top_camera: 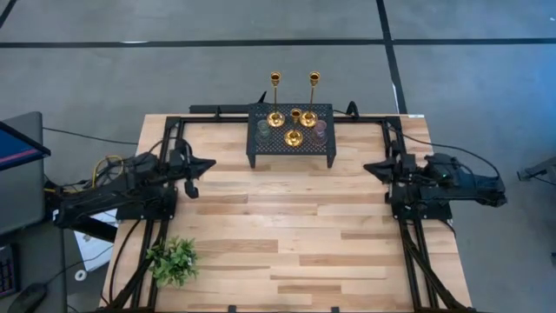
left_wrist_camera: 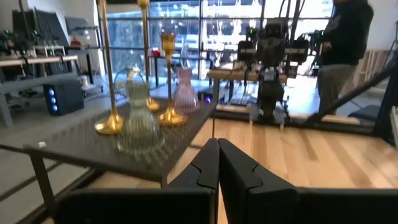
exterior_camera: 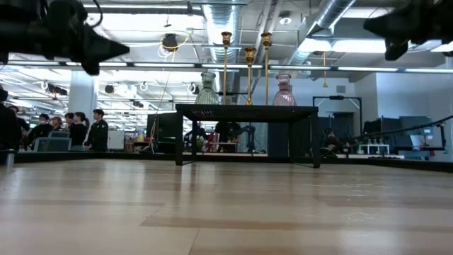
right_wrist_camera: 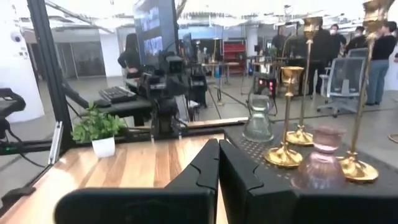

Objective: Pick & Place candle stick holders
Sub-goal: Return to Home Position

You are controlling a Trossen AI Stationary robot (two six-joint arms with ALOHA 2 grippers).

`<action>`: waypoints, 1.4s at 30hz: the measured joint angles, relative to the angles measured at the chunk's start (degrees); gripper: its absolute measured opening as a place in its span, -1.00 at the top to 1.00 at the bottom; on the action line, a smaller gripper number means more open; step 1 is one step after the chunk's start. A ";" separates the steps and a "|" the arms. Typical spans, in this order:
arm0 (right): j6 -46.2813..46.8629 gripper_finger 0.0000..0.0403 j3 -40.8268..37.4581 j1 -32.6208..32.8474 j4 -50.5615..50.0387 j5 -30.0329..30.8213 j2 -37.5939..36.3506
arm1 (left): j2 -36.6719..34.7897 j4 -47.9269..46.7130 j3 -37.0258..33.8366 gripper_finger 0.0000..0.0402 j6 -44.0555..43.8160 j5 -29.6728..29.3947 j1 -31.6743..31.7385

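Wooden table (top_camera: 287,226) with the black perforated rack (top_camera: 280,149) at its far edge carrying three gold candlesticks (top_camera: 294,137), green glass holder (top_camera: 263,129) and pink glass holder (top_camera: 320,129); left gripper (top_camera: 212,163) and right gripper (top_camera: 366,168), clenched empty near the side edges, should home slowly, well clear of the rack.

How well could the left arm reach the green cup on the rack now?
Probably yes: the green cup sits on the rack's left side, nearest the shut left gripper, and nothing stands between them. A gold candlestick crowds it, though.
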 joint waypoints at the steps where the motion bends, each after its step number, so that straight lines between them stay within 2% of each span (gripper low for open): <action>1: 0.05 1.00 -1.41 0.00 1.59 -0.04 0.00 | 0.05 0.70 -0.87 0.99 -0.04 0.04 0.00; 5: 0.05 1.00 -6.74 0.00 9.14 -1.24 0.00 | 0.00 3.82 -4.12 0.98 -1.20 0.48 0.00; 16: 2.04 1.00 -15.77 0.04 16.88 -4.22 0.00 | 0.05 6.13 -7.83 0.98 -1.95 3.47 -0.02; 20: 2.03 1.00 -16.07 0.04 15.20 -5.10 0.10 | 0.01 6.17 -7.83 0.98 -2.52 3.50 -0.01; 27: 1.56 1.00 -16.09 0.04 12.43 -10.17 0.18 | 0.02 5.37 -7.83 0.97 -3.03 3.50 -0.01; 32: -0.59 1.00 -16.09 0.04 12.41 -10.23 0.51 | 0.58 5.31 -7.83 0.97 -3.21 3.52 0.00; 42: -1.35 1.00 -16.13 0.04 12.39 -10.17 0.55 | 7.61 4.91 -7.83 0.97 -4.75 6.37 0.00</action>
